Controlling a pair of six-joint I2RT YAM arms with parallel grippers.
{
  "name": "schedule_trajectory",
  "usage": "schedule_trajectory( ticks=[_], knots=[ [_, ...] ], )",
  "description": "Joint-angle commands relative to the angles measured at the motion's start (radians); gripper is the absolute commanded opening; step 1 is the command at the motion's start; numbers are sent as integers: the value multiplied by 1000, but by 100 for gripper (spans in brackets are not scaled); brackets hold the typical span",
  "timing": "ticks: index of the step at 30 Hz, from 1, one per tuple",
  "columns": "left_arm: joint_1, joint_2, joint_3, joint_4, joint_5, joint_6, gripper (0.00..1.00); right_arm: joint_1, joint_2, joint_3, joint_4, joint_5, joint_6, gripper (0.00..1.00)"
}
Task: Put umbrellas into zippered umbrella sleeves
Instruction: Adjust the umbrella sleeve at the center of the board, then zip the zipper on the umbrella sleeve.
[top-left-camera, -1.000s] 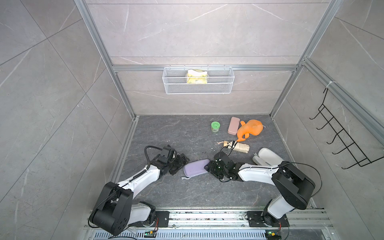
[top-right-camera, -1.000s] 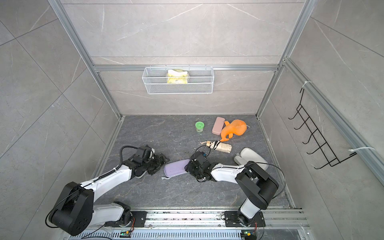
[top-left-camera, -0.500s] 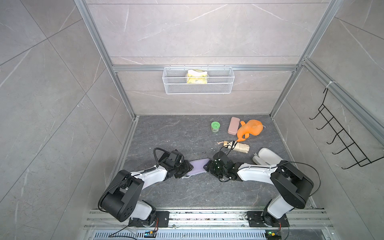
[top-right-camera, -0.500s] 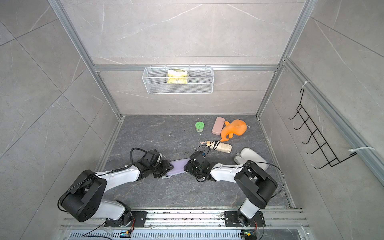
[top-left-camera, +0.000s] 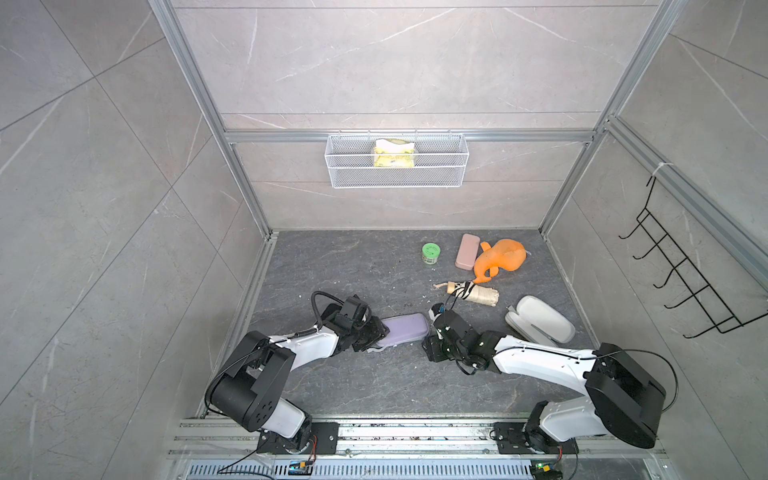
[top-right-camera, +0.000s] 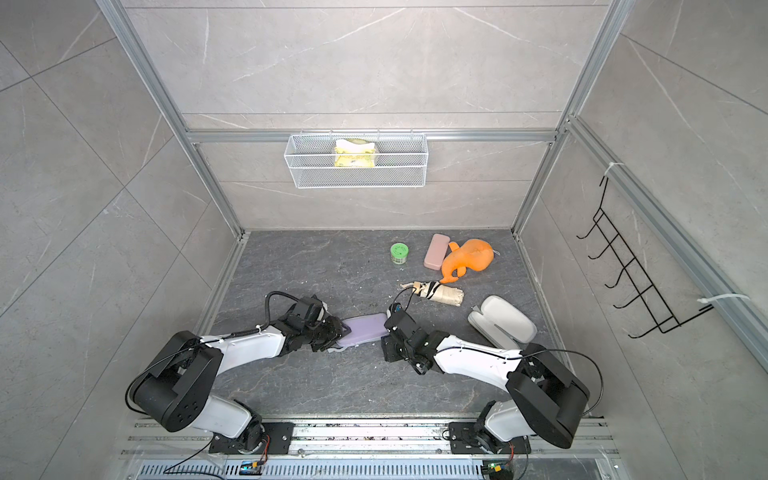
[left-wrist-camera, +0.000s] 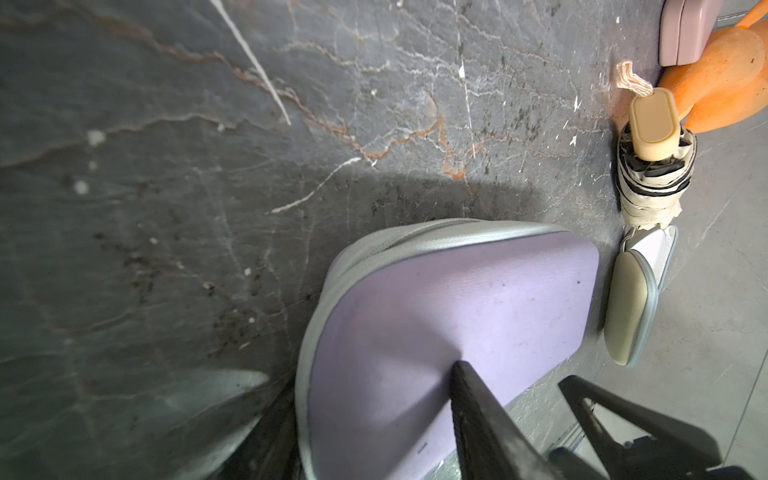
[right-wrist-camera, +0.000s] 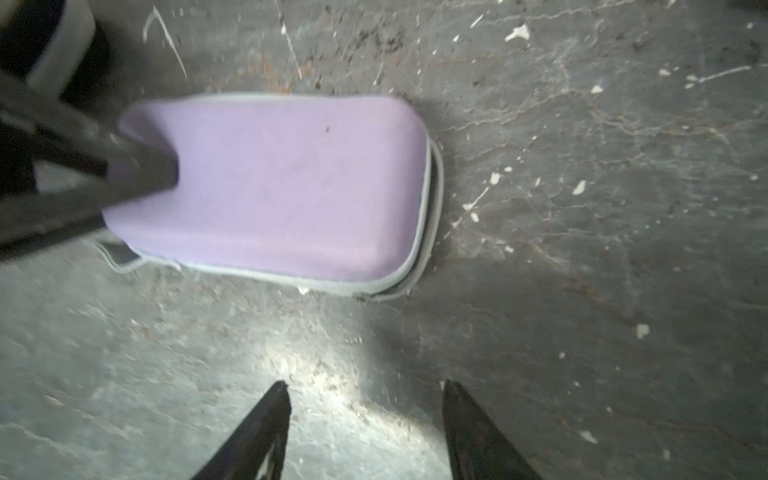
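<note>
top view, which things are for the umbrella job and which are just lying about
For the job:
- lilac sleeve
- beige umbrella
- cream sleeve, lying open

Just lying about:
- green jar
- pink case
- orange plush toy
- wire basket on the wall, with a yellow packet in it

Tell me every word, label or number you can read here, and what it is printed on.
No text here is readable.
Print on the round green jar lid: too small to read.
Markings on the yellow packet in the white wire basket: too blurred to read.
Tiny dark mark on the lilac zippered hard case: too small to read.
</note>
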Motion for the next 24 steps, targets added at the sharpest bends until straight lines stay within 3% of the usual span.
schedule_trajectory(
  ticks=[1, 8, 19, 24],
  knots=[
    [3, 31, 13, -64, -31, 27, 52, 36, 36, -15, 97, 128, -172, 60],
    [3, 43, 6, -59, -29, 25, 51, 49, 171, 53, 185, 201, -196, 53],
    [4, 57, 21, -81, -31, 54, 44, 44, 257, 128, 149, 212, -203, 19],
    [39, 43, 23, -122, -39, 106, 34, -22, 266, 140, 100, 208, -158, 6]
  ],
)
